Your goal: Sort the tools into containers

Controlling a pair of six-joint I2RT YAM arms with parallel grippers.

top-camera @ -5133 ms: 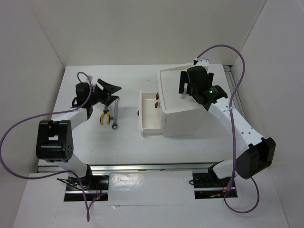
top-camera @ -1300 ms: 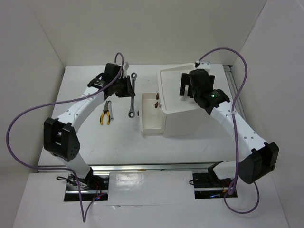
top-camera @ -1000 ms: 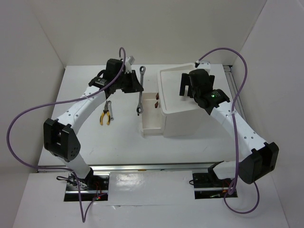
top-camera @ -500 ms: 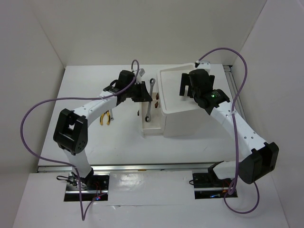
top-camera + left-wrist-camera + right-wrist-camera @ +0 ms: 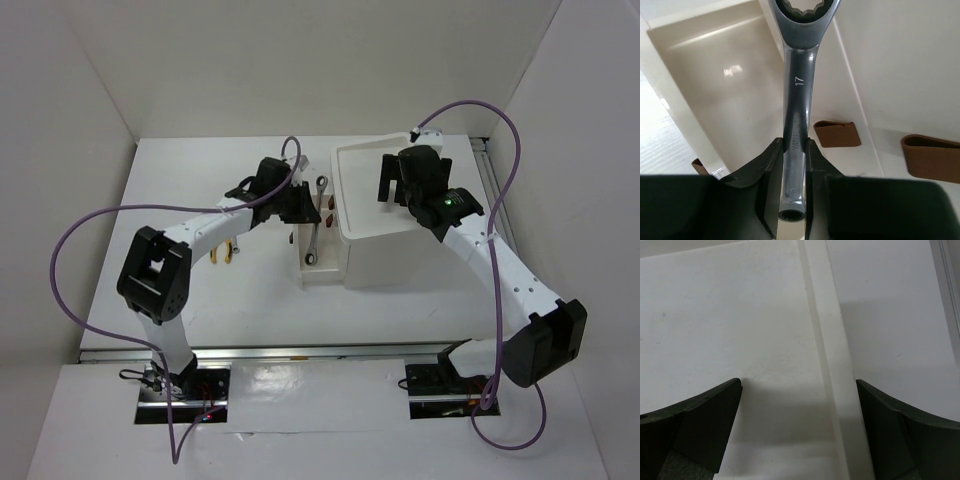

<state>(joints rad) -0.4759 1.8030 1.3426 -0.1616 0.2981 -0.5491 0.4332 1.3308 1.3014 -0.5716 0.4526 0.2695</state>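
wrench (image 5: pixel 799 85) — silver | drawer (image 5: pixel 715 100) — cream-white | knobs (image 5: pixel 836 134): dark brown | pliers (image 5: pixel 223 254): yellow-and-black handles | cables (image 5: pixel 465 97): purple

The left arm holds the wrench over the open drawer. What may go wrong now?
The left gripper pinches the wrench near its middle, so it may pivot or slip. Its ring end hangs close to the brown knobs, so on release it might catch there or land across the drawer rim.
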